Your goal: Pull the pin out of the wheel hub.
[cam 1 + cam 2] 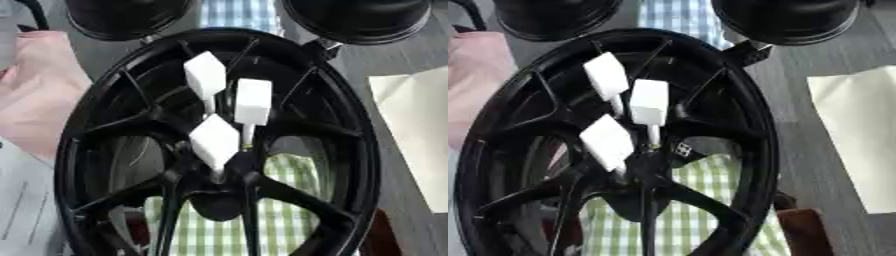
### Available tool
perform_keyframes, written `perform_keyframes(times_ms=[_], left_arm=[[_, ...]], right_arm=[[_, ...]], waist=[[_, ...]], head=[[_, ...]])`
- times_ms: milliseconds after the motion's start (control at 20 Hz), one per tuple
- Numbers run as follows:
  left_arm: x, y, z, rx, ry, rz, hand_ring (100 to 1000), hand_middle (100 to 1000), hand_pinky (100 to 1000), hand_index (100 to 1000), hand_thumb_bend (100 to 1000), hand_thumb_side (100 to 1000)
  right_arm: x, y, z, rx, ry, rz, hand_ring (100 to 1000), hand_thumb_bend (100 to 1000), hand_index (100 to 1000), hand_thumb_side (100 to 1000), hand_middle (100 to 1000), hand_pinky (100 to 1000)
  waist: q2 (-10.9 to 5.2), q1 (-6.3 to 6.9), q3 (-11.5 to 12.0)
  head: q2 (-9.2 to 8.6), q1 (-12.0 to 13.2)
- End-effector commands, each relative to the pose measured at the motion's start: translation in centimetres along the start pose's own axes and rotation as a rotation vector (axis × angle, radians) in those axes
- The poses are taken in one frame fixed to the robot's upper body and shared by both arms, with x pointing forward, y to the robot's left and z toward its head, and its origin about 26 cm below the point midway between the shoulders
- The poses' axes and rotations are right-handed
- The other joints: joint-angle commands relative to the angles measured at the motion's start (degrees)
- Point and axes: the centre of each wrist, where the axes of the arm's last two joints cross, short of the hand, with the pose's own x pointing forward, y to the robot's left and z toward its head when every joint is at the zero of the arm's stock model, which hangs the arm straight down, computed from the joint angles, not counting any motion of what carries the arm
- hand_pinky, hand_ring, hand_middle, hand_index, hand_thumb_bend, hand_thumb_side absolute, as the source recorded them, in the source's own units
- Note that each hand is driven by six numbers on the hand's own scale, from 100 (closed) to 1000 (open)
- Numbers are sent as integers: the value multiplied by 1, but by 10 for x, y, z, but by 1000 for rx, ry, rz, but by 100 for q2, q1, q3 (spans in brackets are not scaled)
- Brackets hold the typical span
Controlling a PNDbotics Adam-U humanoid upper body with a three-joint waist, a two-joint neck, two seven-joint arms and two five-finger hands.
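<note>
So, no robot hand shows in either eye view right now, which means I can't tell whether either one is released, clenched or holding something. With no hand to measure from, I'll place things by how a hand would meet them coming in.

The wheel (350,125) fills most of the view, black, with spokes meeting at the hub (229,172). Three pins with white block heads stick out of the middle: the far pin (205,75), the middle pin (253,101) and the near pin (214,140). A hand reaching forward from the robot's side would hit the near one first, with the other two just behind it. They're bunched close together, and thin shafts run down from the blocks.

My take on doing this well: pinch one white block only, and pull along the line of its shaft rather than sideways, so it doesn't bind or knock its neighbours. The near pin looks the easiest to get fingers round.

Room-wise, the spokes and the rim wall box the hand in on both sides, so straight up and back toward the robot is the open way out. Beyond the wheel sit two black round things (131,17), so there's not much space ahead. There's a pink shape (39,90) to the left and a cream sheet (420,125) on the bench to the right.
</note>
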Motion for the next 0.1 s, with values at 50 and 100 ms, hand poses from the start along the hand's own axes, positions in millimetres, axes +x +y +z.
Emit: perform_keyframes(times_ms=[50,100], left_arm=[[3,-3,4,46,0,57,610,533,904,713,130,756],[3,-3,5,59,8,65,612,536,905,717,131,759]], right_arm=[[8,1,-4,8,-37,13,536,100,650,697,597,812],[8,2,-4,10,-39,13,536,100,649,697,597,812]], waist=[[-336,-56,6],[-332,-56,4]], head=[[-68,-9],[-69,-4]])
